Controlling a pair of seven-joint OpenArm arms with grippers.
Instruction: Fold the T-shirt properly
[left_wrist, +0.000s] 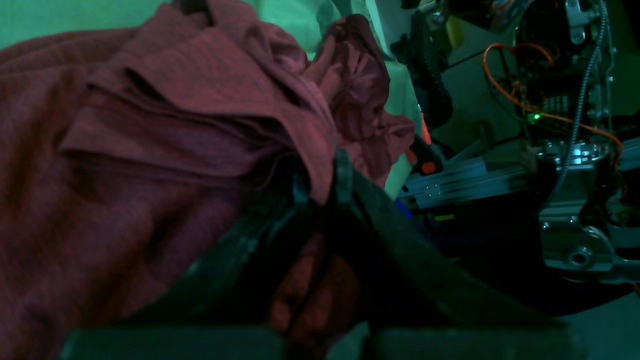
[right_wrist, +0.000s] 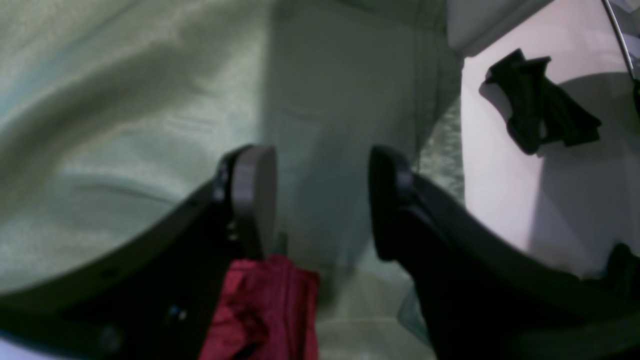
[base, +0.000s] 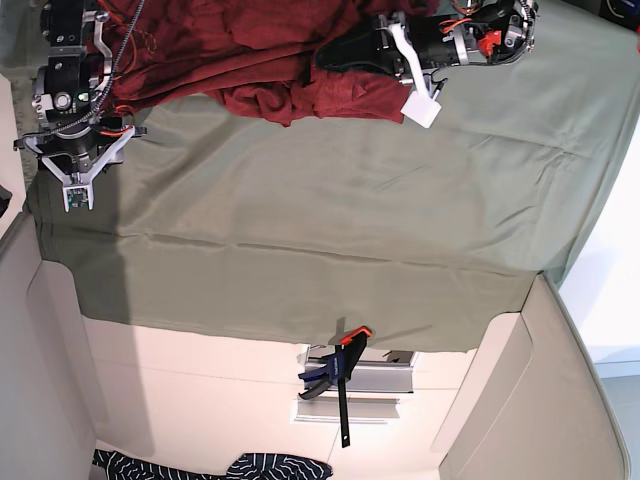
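- Left wrist view: left gripper (left_wrist: 320, 192) closed narrow, pinching a fold of the bunched maroon T-shirt (left_wrist: 150, 125)
- Right wrist view: right gripper (right_wrist: 322, 200) wide apart, gripping nothing, over the green tablecloth (right_wrist: 125, 125); red shirt cloth beside 1 finger
- Base view: T-shirt crumpled at the top edge, between the 2 arms

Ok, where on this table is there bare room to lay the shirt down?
The wide green cloth between the red T-shirt and the clamp is bare. The arms' edge is crowded: the bunched shirt, the left gripper shut on it, the open right gripper at its corner.
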